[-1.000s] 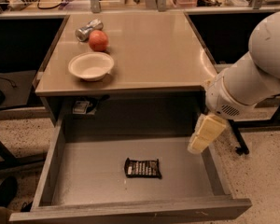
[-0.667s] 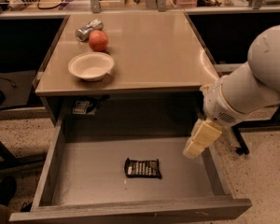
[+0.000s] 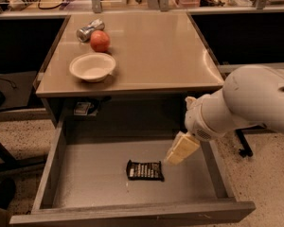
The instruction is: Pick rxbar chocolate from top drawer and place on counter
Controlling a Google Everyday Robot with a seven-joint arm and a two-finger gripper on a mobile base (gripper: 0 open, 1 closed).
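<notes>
Rxbar chocolate: small flat black wrapper with white lettering (image 3: 145,170), lying flat on the drawer floor, a little right of centre and towards the near side, clear of every wall.
Top drawer: wide grey metal drawer (image 3: 92,178), pulled right out from under the tabletop, thick front panel nearest us.
Gripper: cream-coloured gripper (image 3: 181,149) hanging inside the drawer's right half, tilted down and to the left, its tip just right of the bar and above it, not touching; spread or pressed together, I cannot tell.
Arm: bulky white rounded robot arm (image 3: 255,100) coming in from the right, over the drawer's right wall.
Counter: smooth tan-beige tabletop (image 3: 156,51), directly beyond the drawer.
White bowl: shallow round bowl (image 3: 92,66), near left part of the counter.
Red apple: round fruit (image 3: 100,41), just beyond the bowl.
Silver can: metal can (image 3: 90,30) on its side, touching or just beside the apple, on its far left.
Pale packet: small printed packet (image 3: 83,109), in the shadow under the counter's left edge.
</notes>
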